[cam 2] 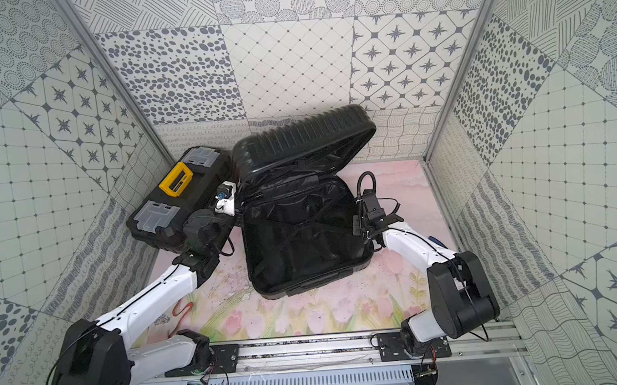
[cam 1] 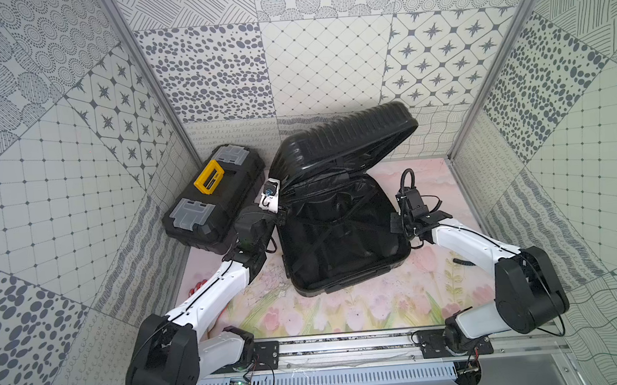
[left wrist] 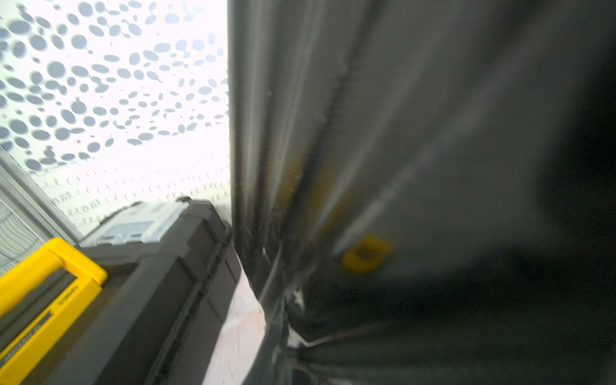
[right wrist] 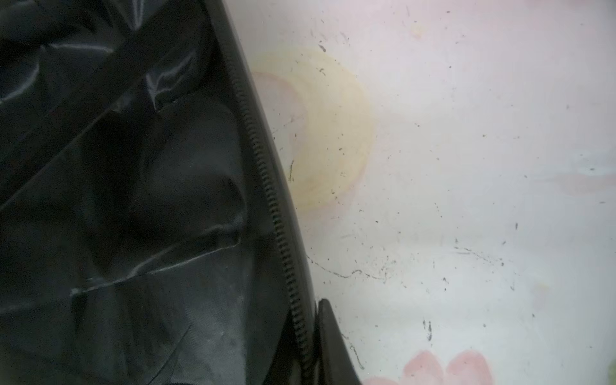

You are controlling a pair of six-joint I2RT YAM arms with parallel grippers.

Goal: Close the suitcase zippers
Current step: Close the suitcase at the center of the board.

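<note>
suitcase [cam 1: 340, 243] | left jaws: far-left corner | right jaws: right rim

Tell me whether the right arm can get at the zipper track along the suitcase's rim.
Probably yes: the right gripper hangs beside the suitcase, whose zipper track lies bare there with nothing between.

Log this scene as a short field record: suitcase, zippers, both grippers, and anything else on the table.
suitcase: open, lying on the table; ribbed lid propped up at the far side
zippers: undone; bare track along the lower shell's rim, no pull tab visible in the right wrist view
left gripper: at the suitcase's left rear corner, jaws hidden
right gripper: shut, at the right rim; most likely pinching it
toolbox: black, yellow handle, closed, left of the suitcase
</note>
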